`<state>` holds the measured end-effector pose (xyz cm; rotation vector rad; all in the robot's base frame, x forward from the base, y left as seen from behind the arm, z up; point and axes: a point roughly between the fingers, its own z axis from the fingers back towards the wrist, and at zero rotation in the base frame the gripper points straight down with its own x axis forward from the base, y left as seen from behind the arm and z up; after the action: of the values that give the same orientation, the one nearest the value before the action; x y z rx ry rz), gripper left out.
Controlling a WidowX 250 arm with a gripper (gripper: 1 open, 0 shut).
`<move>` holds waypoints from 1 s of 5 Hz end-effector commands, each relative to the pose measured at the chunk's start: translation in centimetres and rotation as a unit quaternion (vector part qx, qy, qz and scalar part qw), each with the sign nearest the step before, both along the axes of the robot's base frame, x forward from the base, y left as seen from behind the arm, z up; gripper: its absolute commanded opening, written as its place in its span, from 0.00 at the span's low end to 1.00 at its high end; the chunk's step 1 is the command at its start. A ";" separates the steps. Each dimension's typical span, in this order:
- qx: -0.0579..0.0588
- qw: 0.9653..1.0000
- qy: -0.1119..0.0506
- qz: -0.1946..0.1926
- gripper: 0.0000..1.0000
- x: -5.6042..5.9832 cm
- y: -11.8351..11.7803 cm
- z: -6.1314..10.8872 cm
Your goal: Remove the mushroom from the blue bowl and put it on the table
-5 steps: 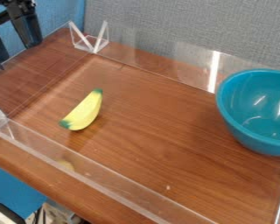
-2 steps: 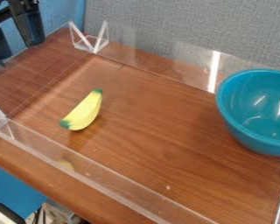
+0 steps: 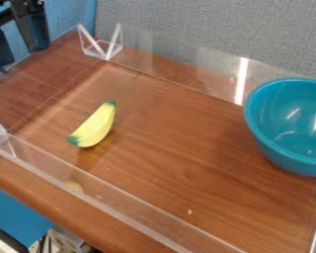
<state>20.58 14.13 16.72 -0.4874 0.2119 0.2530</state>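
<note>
Arm parked at the far left corner
Dark arm (image 3: 16,35) barely in view; its pincer is at the top left, spread wide; blue bowl (image 3: 290,124) sits right.

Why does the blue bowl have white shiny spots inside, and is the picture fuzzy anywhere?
In the camera view, the blue bowl is glossy, so light bounces off its inside as pale streaks; the table also shines a little; the clear walls catch bright glints; the banana casts only a soft shadow; everything looks slightly soft.
</note>
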 end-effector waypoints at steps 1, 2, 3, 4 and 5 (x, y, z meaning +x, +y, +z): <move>0.020 1.000 -0.019 0.009 1.00 0.2 0.7 1.4; 0.020 1.000 -0.017 0.015 1.00 0.2 0.9 1.4; 0.019 1.000 -0.016 -0.016 1.00 0.3 0.3 1.1; 0.014 0.999 -0.014 -0.043 0.00 0.3 -0.3 0.8; 0.013 0.997 -0.012 -0.074 1.00 0.3 -0.9 0.3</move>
<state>20.78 13.23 16.15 -0.4699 0.2494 0.1184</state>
